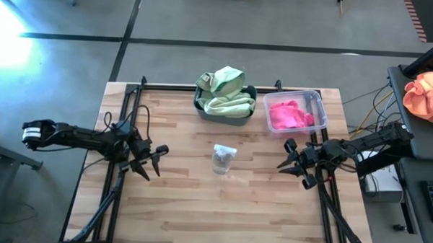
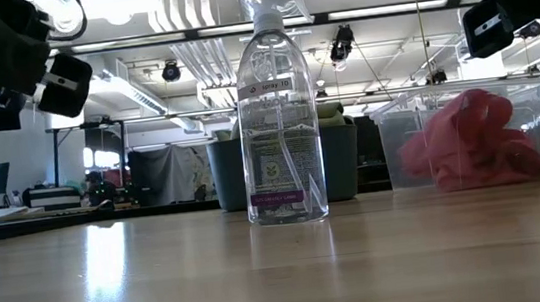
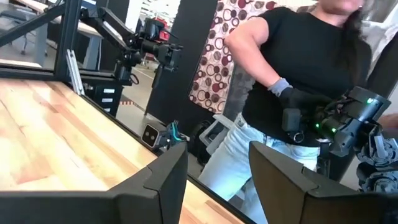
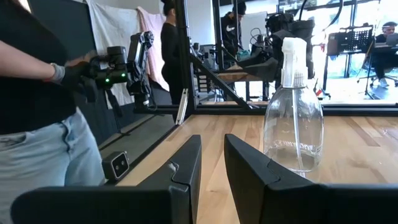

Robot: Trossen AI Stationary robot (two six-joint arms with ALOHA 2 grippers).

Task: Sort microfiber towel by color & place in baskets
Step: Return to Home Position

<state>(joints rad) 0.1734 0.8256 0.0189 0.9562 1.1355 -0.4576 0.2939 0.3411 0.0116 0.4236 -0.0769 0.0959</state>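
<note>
Left gripper (image 1: 156, 163) and right gripper (image 1: 284, 157) flank the spray bottle (image 1: 223, 159), parted, empty; we judge green towels (image 1: 225, 93) soft, pinchable at folds.

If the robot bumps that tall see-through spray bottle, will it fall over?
Probably, yes. The spray bottle stands tall and narrow on a small base, so a push near its top would likely tip it. Little liquid shows inside, so it is probably light. Its smooth clear plastic may be slippery to grip.
</note>
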